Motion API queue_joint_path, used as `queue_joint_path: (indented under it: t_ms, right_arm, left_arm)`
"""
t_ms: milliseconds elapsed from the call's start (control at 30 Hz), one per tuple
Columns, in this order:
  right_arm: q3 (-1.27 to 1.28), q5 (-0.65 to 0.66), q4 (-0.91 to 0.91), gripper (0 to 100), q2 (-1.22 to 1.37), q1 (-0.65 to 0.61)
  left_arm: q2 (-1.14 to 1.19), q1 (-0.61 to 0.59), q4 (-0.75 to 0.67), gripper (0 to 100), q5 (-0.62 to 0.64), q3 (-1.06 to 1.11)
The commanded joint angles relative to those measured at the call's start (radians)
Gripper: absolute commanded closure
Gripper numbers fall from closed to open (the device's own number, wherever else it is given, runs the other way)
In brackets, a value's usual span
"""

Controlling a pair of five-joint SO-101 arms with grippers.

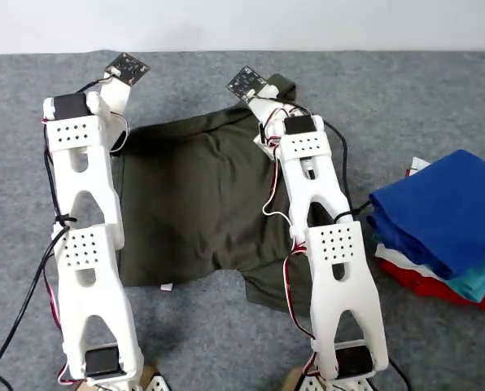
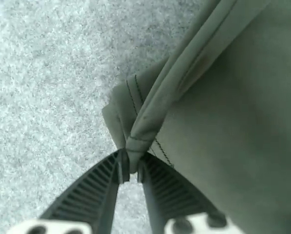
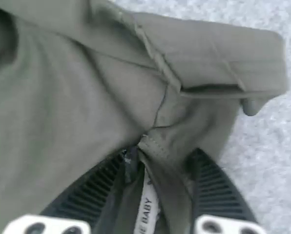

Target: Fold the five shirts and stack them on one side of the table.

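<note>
High view: two arms, the left arm (image 1: 84,204) and the right arm (image 1: 320,212), reach side by side over a grey tabletop (image 1: 405,106). I count five shirts: one olive shirt (image 1: 194,204) lying open, and a stack (image 1: 438,212) that looks to hold four, blue on top with teal, white and red edges under it. The lower layers are partly hidden, so four is my best reading.

The olive shirt lies between the two arms and partly under the right one. It is mostly flat, with soft wrinkles and a small white tag at its near hem.

The left pincer (image 2: 130,168) is pressed together on a narrow folded edge of the olive shirt. A stitched hem runs away from its tips, with bare tabletop to one side of the tips and cloth to the other.

The right pincer (image 3: 162,165) is closing on a thicker bunch of the same shirt at a stitched seam. A white label (image 3: 146,209) hangs between its fingers, and a folded band of cloth lies just beyond the tips.

The stack sits well apart from the right pincer, on the side away from the left pincer, at the tabletop's edge.
</note>
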Motion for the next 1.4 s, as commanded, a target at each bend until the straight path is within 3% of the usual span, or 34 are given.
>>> queue_joint_path:
  t_ms: [0, 300, 500, 800, 967, 1367]
  right_arm:
    - [-0.041, 0.087, -0.024, 99.1, -0.031, 0.042]
    - [-0.041, 0.215, -0.025, 98.7, -0.151, 0.139]
    - [-0.041, 0.229, -0.022, 98.7, -0.237, 0.180]
    - [-0.040, 0.227, 0.183, 98.7, -0.410, 0.162]
    - [-0.040, 0.230, 0.328, 98.7, -0.486, 0.159]
    - [-0.040, 0.319, 0.697, 98.7, -0.559, 0.154]
  left_arm:
    - [-0.011, 0.008, 0.008, 100, 0.009, -0.036]
    - [-0.018, 0.008, 0.009, 100, 0.008, -0.041]
    - [-0.020, 0.008, 0.049, 100, 0.011, -0.177]
    - [-0.071, 0.040, 0.051, 100, 0.009, -0.265]
    - [-0.227, 0.089, 0.051, 100, -0.041, -0.084]
    - [-0.678, 0.109, 0.049, 100, -0.279, 0.673]
